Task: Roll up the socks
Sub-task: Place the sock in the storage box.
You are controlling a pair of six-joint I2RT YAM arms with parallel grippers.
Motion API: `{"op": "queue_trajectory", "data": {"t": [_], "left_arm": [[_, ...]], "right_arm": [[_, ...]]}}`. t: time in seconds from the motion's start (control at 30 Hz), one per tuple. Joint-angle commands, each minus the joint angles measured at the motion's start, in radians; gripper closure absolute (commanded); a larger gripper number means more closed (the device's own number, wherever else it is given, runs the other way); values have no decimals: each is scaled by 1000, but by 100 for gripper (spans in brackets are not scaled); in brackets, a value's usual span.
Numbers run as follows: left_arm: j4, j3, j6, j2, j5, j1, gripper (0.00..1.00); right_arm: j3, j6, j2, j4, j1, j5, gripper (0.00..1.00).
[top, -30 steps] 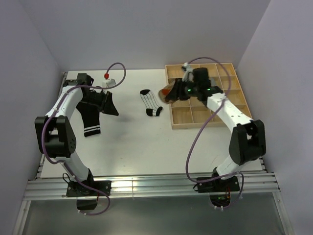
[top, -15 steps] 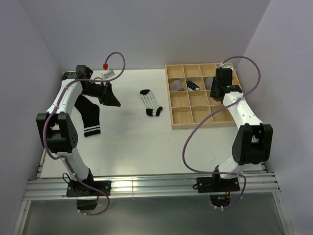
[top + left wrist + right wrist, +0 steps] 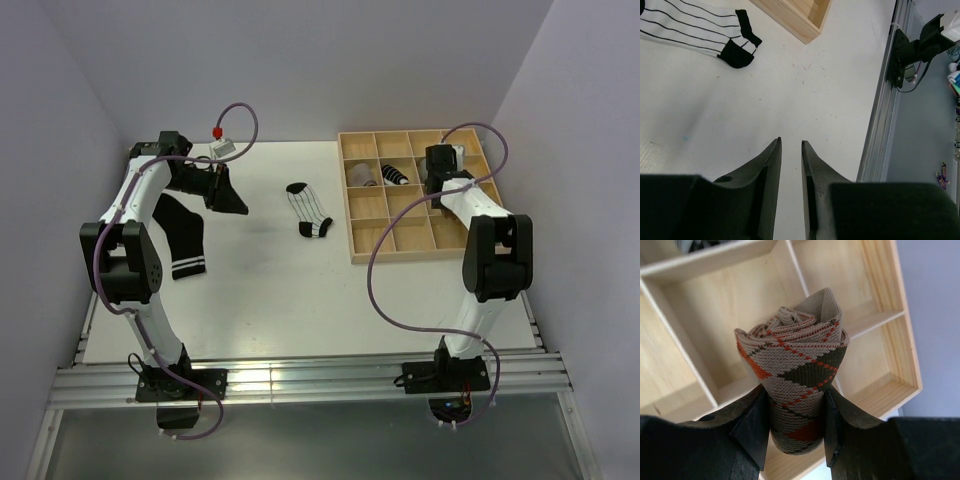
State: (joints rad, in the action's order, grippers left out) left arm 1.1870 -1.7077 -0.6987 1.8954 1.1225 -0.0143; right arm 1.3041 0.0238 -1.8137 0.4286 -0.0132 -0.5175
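Left hand: the left gripper (image 3: 791,142) hangs above the far left of the table (image 3: 270,290). Its jaws stand a narrow slit apart, with nothing between them.
Right hand: the right gripper (image 3: 795,407) is pinched on the brown-orange sock (image 3: 795,355), squeezing it from both sides.
Brown-orange sock: rolled into a tight spiral bundle and held in the air over the far right part of the wooden tray (image 3: 372,236). It is not set down, and I cannot tell exactly which compartment lies under it.
Already in the tray: a grey bundle (image 3: 364,176) and a dark striped bundle (image 3: 396,175) sit in neighbouring compartments of the second row from the far edge. They look like finished rolls, though they are small in the overhead view.
White striped sock: the white sock (image 3: 308,208) lies flat and unrolled mid-table, between the left gripper and the tray and touching neither.
Black sock: the black sock (image 3: 183,238) lies stretched out flat at the left side, its white-striped end nearest. It lies near the left arm but is not gripped.
Done so far: by my reading, two socks are rolled and stowed and a third is rolled and about to be placed.
Left to do: release the brown-orange roll into a free compartment, then roll and stow the two flat socks.
Progress: roughly halfway, judged from how things lie.
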Motion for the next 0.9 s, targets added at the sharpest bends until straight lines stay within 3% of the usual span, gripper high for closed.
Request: {"op": "queue_trajectory", "data": {"t": [0.0,0.53,0.87], "left_arm": [[-9,-15,-38,-18,19,0,72],[16,-43,-65,36,11,0,72],[28,-41,-73,22,5,0,72]], "right_arm": [[81,-13,-24,-57,-1,-79,100],[129,-96,-91,-74,-30,-157,100],[167,-75,-191,-13,-64,-46,100]]}}
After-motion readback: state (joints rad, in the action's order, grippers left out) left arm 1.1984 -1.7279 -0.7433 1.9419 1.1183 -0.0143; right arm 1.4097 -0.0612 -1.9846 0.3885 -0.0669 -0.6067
